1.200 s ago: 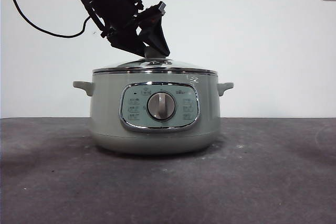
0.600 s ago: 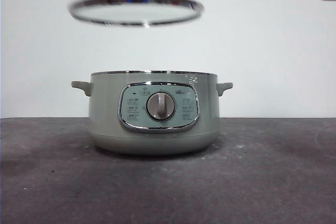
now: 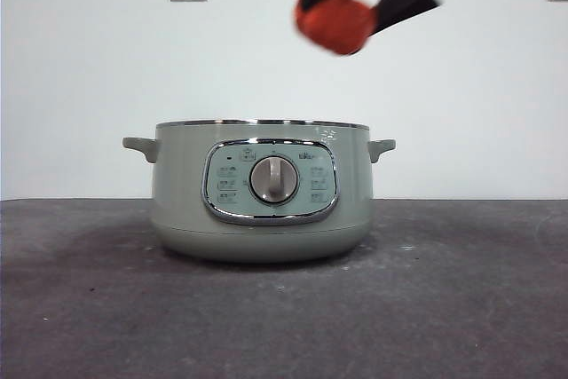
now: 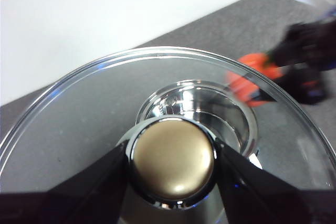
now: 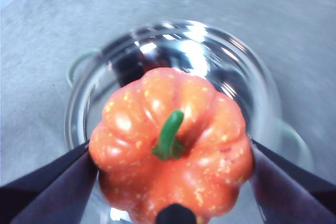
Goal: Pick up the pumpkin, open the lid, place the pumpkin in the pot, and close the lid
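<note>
Pumpkin (image 3: 335, 22) is in the air above the pot (image 3: 262, 188), toward its right side, well clear of the rim, slightly blurred. Right gripper (image 3: 355, 17) comes in steeply from the top edge, jaws clamped on the pumpkin's two flanks; right wrist view shows the pumpkin (image 5: 170, 148) stem-up between the jaws with the open shiny pot interior (image 5: 173, 61) directly beneath. Pot sits uncovered on the dark table (image 3: 461, 299), dial facing the front camera. Lid (image 4: 79, 124) is off the pot, out of the front view; left gripper (image 4: 172, 161) has its jaws closed on the lid's knob (image 4: 172, 158) from both sides, lid roughly level beneath the wrist camera. Through the glass, the open pot (image 4: 197, 108) shows below, with the right gripper (image 4: 307, 61) and pumpkin (image 4: 252, 74) coming in beside it.
</note>
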Robot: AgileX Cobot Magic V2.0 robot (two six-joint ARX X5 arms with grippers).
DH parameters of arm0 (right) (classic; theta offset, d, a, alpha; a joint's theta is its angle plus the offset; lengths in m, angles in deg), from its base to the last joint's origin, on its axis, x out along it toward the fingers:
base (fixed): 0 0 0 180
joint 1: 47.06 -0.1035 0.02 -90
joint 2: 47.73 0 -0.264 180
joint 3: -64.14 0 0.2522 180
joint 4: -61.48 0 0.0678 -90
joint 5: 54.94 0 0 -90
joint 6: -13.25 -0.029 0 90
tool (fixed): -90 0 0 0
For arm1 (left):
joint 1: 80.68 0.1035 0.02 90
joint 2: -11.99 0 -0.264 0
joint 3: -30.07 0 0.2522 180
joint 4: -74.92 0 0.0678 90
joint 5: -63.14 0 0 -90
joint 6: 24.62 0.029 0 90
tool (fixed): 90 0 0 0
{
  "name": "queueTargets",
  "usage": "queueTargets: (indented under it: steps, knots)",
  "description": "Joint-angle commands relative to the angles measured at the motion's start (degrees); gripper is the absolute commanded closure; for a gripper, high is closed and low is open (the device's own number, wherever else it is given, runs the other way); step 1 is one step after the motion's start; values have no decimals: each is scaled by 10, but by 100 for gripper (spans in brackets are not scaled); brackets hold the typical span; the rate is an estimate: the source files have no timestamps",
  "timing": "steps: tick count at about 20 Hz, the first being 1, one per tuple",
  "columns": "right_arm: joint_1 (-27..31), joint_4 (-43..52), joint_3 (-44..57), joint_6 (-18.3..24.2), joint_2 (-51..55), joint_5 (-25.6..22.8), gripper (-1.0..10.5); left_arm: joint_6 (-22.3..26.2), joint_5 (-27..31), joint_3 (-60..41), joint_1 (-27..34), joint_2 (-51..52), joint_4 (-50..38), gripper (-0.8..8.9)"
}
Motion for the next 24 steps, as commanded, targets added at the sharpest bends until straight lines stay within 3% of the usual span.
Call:
queueTargets:
  steps: [1,7,17,18,19,21,24]
  knots:
    - [-16,2,-56,19,-82,0,959,7,-5,11,1,29,-12,821]
    - [-39,41,-129,50,-238,-10,959,6,-5,11,1,53,17,822]
    - [-53,27,-129,81,-314,-66,958,7,-7,11,1,54,24,822]
    - [-53,24,-129,80,-314,-64,910,7,-7,11,1,54,24,822]
    - [-54,23,-129,78,-314,-64,746,7,-7,11,1,54,24,822]
    - [-56,23,-130,73,-310,-64,298,7,-7,11,1,52,23,822]
    - [-56,28,-134,71,-278,-66,284,7,-9,11,1,40,9,822]
